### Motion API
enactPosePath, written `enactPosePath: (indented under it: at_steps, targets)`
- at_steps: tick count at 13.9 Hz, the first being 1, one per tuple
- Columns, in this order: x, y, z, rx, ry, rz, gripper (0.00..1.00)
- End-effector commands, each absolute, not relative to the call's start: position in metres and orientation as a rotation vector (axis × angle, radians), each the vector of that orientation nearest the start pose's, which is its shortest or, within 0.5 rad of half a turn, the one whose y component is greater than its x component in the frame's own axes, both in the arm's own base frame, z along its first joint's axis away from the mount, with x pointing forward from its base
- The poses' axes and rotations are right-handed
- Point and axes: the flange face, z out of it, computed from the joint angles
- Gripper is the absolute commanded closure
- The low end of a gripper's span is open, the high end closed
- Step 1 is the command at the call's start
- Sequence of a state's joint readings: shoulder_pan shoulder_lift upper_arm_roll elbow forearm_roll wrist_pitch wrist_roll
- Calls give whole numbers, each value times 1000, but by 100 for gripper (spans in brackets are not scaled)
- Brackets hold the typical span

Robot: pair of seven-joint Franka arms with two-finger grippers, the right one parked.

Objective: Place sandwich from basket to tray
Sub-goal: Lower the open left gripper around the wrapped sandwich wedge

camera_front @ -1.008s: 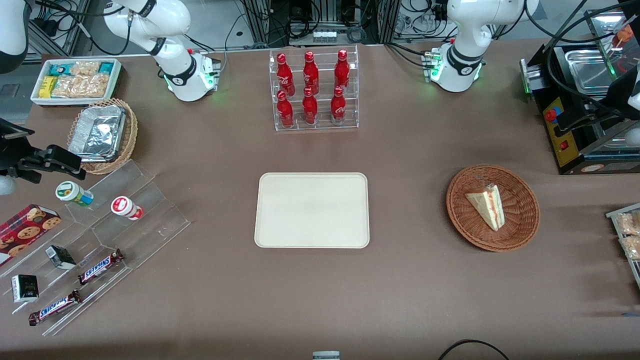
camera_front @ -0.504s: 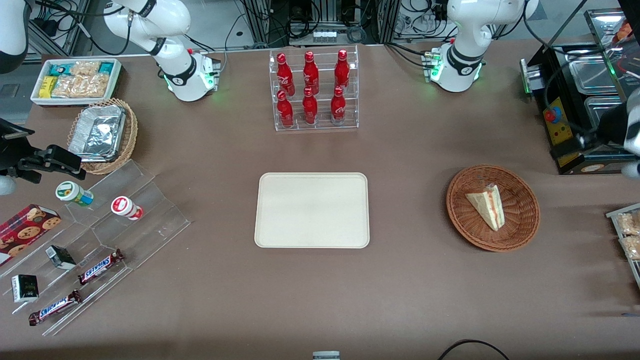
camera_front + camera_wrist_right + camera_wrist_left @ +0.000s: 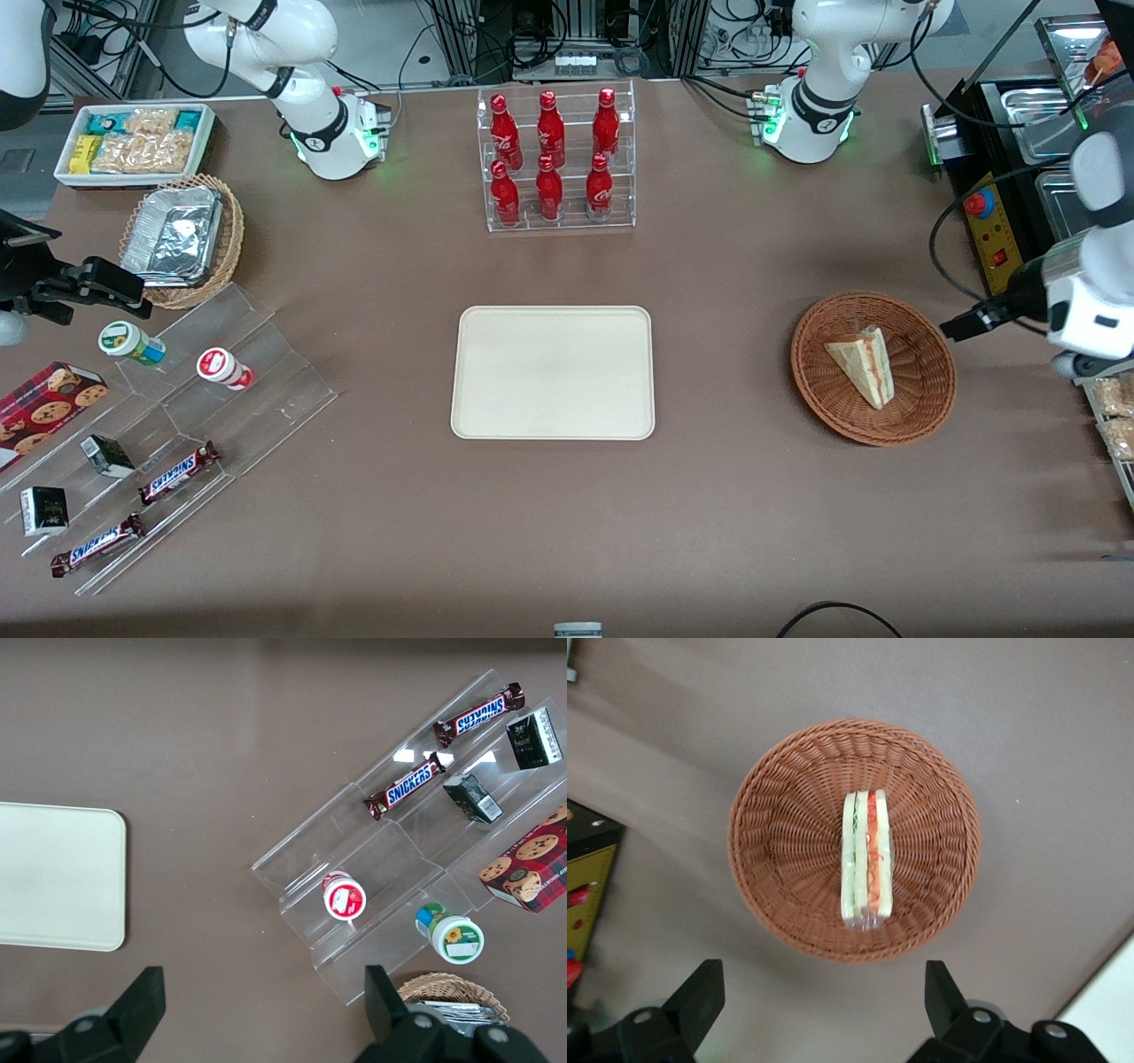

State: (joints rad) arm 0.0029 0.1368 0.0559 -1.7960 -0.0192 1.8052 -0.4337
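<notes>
Sandwich (image 3: pixel 862 362) alone in the basket (image 3: pixel 930 403); tray (image 3: pixel 553 372) bare. Pale triangular wedge on edge, green and red layers showing in the wrist view. Gripper (image 3: pixel 819 992) high above the basket, toward the working arm's end, fingers (image 3: pixel 700 997) spread apart, gripping nothing.

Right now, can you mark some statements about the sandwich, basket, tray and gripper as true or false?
1. The sandwich lies in the basket. True.
2. The tray holds a bottle. False: nothing is on it.
3. The gripper is shut on the sandwich. False: it is open, above the basket, holding nothing.
4. The bottles stand in a clear rack farther from the front camera than the tray. True.
5. The basket sits on the tray. False: it rests on the table, beside the tray.
</notes>
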Motion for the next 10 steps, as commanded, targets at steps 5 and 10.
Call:
enactPosePath:
  at_steps: [5, 10]
  targets:
    - [557, 24, 363, -2958, -1053, 68, 0]
    - [546, 11, 304, -2942, -1084, 62, 0]
